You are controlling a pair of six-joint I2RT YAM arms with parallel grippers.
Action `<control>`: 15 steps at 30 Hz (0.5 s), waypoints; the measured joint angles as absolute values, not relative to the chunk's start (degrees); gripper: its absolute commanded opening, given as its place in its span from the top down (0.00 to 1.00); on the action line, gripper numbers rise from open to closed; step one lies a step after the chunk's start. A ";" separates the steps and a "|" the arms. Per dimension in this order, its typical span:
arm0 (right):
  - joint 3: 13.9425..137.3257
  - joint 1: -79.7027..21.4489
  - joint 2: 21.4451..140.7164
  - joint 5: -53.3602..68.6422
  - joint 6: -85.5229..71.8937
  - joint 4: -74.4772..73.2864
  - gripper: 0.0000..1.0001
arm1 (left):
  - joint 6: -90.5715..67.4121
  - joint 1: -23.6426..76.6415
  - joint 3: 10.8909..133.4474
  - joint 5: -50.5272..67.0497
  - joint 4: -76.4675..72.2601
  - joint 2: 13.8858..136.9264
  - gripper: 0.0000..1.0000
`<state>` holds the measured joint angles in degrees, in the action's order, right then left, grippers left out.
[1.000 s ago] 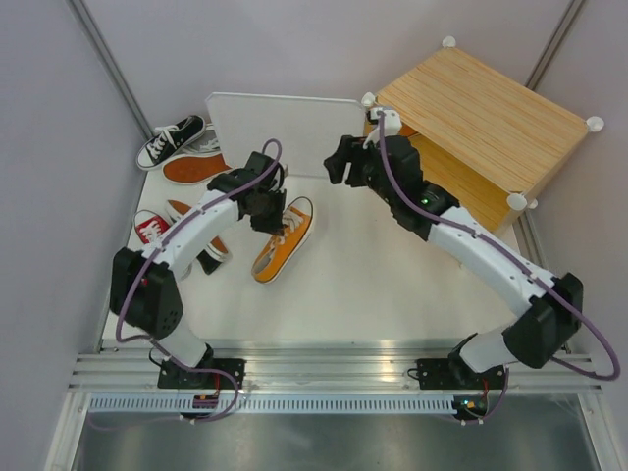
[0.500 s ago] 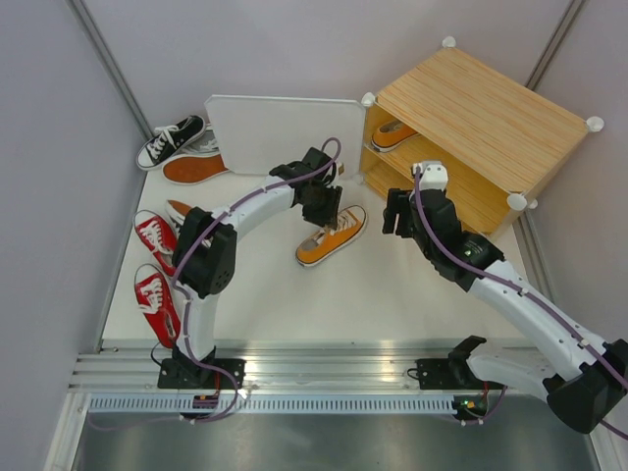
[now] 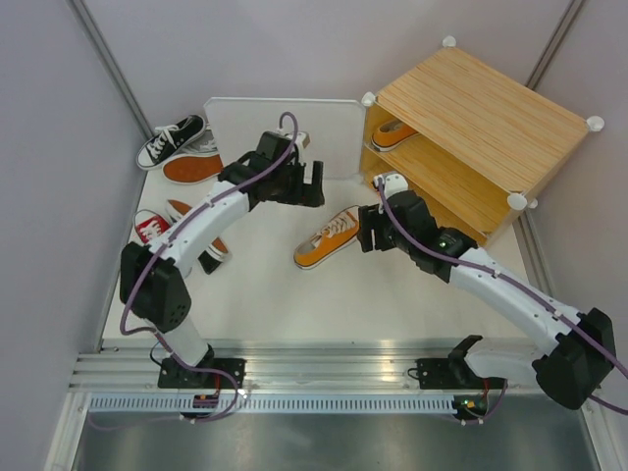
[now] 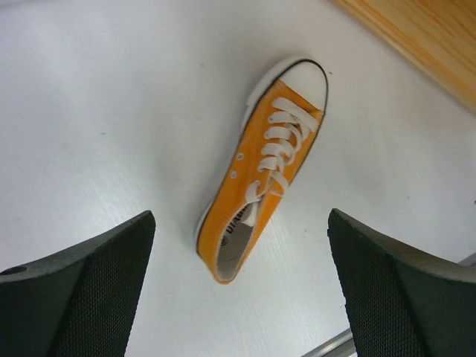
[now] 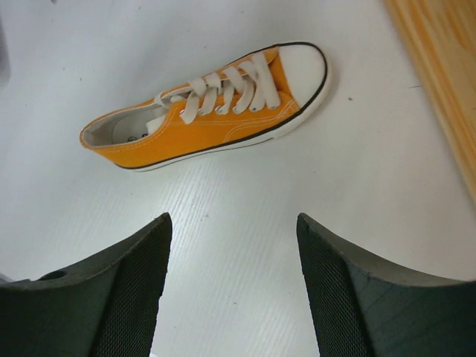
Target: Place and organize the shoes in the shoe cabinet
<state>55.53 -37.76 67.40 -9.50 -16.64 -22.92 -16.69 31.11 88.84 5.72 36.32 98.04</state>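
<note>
Orange low-top canvas sneaker with white laces and a white rubber toe cap is lying upright on its sole on the white table, gripped by neither arm, its toe pointing toward the light wood-grain shoe cabinet. The left gripper is hovering above it with its jaws spread wide and nothing between them. The right gripper is looking down on the same shoe from the cabinet side, its jaws likewise parted and empty. My reading is that the sneaker is sitting in this middle ground because the right arm, standing nearer the cabinet, is the one being lined up to carry it in. Further out, a matching orange sneaker is resting in the cabinet's upper compartment, so the pair is probably being brought together there. The frosted white door panel is standing swung open to the left, leaving the compartments reachable. Along the table's left edge, a black sneaker, a grey one just beside it and partly hidden by the door, an upturned shoe showing its orange-brown sole, and a red sneaker are waiting loose.
</note>
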 measured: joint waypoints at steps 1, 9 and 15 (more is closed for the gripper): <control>55.70 -38.41 68.82 -8.78 -16.69 -22.63 0.28 | -16.88 29.69 87.53 5.48 35.70 95.81 0.00; 61.39 -45.43 82.24 -7.09 -17.89 -18.68 0.29 | -18.20 15.79 72.93 3.42 30.79 82.48 0.00; 67.31 -50.06 92.44 -6.70 -19.33 -17.50 0.35 | -18.46 11.53 64.73 2.87 29.71 78.41 0.00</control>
<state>67.31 -50.06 92.44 -6.70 -19.33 -17.50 -18.46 11.53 64.73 2.87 29.71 78.41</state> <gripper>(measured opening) 0.671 0.995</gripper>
